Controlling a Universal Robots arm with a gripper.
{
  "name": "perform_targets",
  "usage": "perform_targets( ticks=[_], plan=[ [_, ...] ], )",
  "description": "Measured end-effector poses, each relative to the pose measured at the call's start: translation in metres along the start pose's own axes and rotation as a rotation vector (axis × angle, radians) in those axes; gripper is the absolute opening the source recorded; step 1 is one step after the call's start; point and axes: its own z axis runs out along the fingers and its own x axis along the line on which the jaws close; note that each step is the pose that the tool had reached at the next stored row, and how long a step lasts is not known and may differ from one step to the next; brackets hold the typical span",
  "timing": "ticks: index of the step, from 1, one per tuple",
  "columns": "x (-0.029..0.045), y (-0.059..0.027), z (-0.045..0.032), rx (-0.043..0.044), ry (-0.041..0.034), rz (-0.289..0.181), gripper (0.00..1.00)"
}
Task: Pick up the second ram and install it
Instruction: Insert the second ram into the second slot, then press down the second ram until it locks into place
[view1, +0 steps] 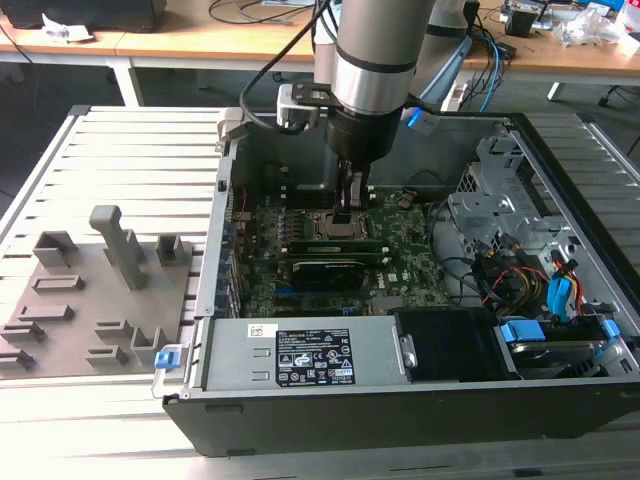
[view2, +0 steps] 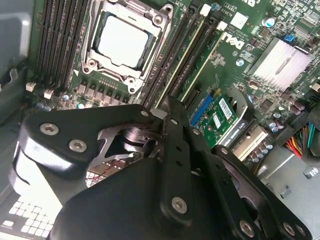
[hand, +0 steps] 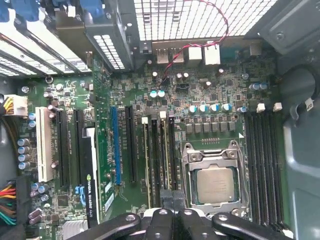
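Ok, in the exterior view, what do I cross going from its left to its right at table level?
Grey fixture block on the slatted table → blue clip → power supply with its label → green motherboard, with the tool lowered over it → blue-tabbed drive bay.

Claw (view1: 352, 205) tips lost behind its own black linkage in both wrist views; open or closed, can't tell. Ram stick (view2: 176, 80) lower end hidden under claw body. Arm cut off at exterior view's top edge. Case (view1: 560, 390) label print too small.
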Motion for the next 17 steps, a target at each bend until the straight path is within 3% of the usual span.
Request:
perform_targets(
  ticks=[5, 8, 13, 14, 17],
  plan=[
    [0.0000, -0.0003, 0.0000, -0.0001, 0.0002, 0.000, 0.11],
    [-0.0010, -0.0153, 0.0034, -0.0019, 0.0009, 0.000, 0.11],
    [-0.0027, -0.0412, 0.0220, -0.0053, 0.0012, 0.000, 0.11],
    [-0.0031, -0.0487, 0.0289, -0.0065, 0.0013, 0.000, 0.11],
    [-0.0031, -0.0510, 0.0413, -0.0075, 0.0013, 0.000, 0.11]
  ],
)
